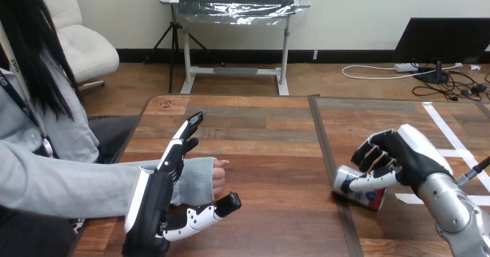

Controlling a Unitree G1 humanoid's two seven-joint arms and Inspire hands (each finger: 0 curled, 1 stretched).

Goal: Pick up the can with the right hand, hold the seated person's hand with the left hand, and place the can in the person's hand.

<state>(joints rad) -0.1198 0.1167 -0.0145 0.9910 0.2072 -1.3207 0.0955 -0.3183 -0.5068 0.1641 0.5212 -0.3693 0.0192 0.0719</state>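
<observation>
right hand (pixel 404 153) gripping can (pixel 361 190), left hand (pixel 153 205) beside person's hand (pixel 218 176)

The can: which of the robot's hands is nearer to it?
Right. The right hand is on the can, curled round it. The left hand is far off at the view's left, beside the person's hand.

A lab or test room, judging by white tape marks (pixel 440 120) on the wooden table (pixel 260 147)
</observation>
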